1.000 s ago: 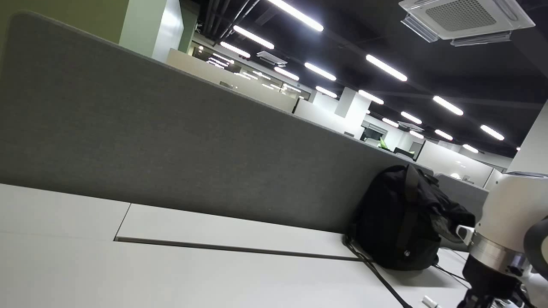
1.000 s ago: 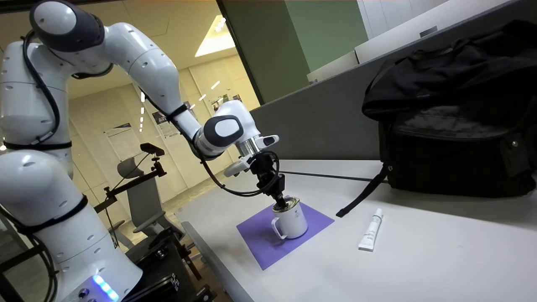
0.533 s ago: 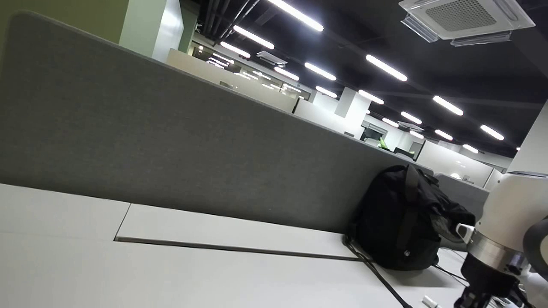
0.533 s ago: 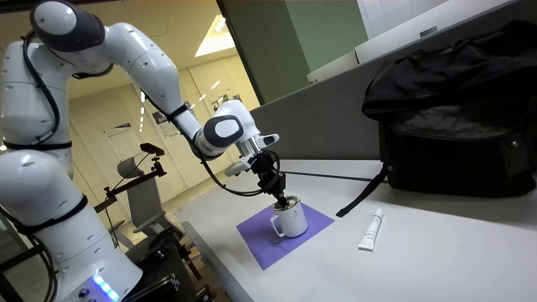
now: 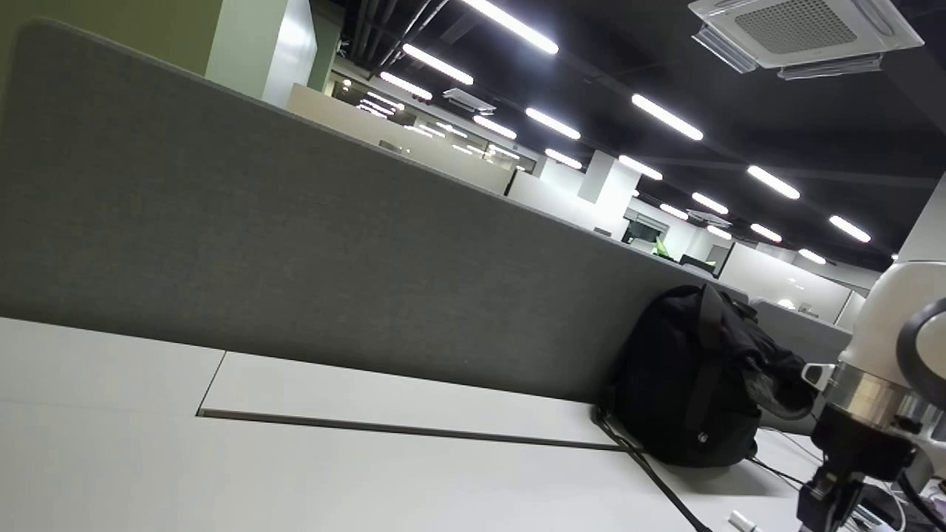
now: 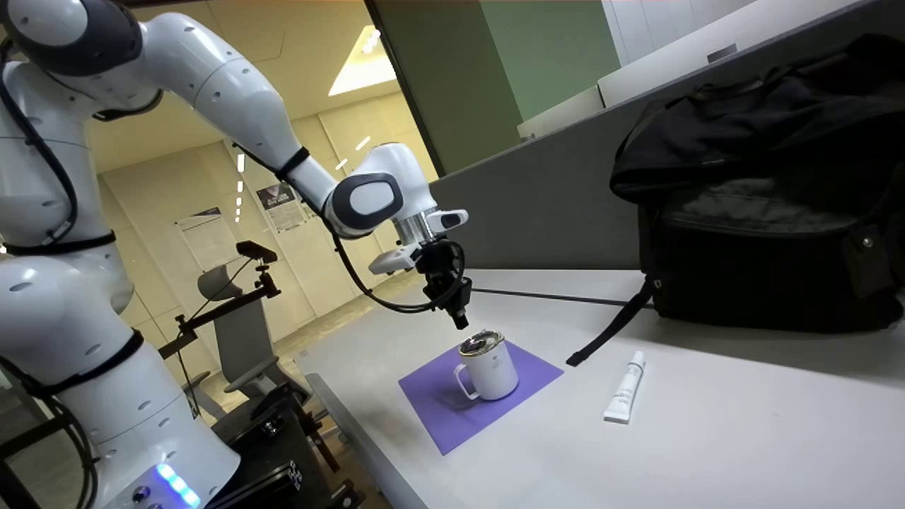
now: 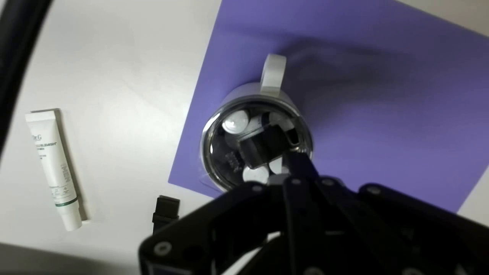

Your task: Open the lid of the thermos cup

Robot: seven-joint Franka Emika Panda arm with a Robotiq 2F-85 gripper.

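In an exterior view, your clenched claw (image 6: 461, 325) lifts clear, left of the lid (image 6: 482, 342). The thermos cup (image 6: 497, 375) stays capped, likely unopened.

One table (image 6: 707, 452) carries one cup (image 6: 493, 375), one sheet (image 6: 444, 420), one tube (image 6: 624, 389) and one backpack (image 6: 771, 205); both exterior views show this same backpack. The cup has one handle (image 7: 273, 72) and one lid (image 6: 481, 343). One robot arm (image 6: 230, 92) is fitted with one gripper (image 6: 461, 323). One chair (image 6: 244, 339) appears in an exterior view.
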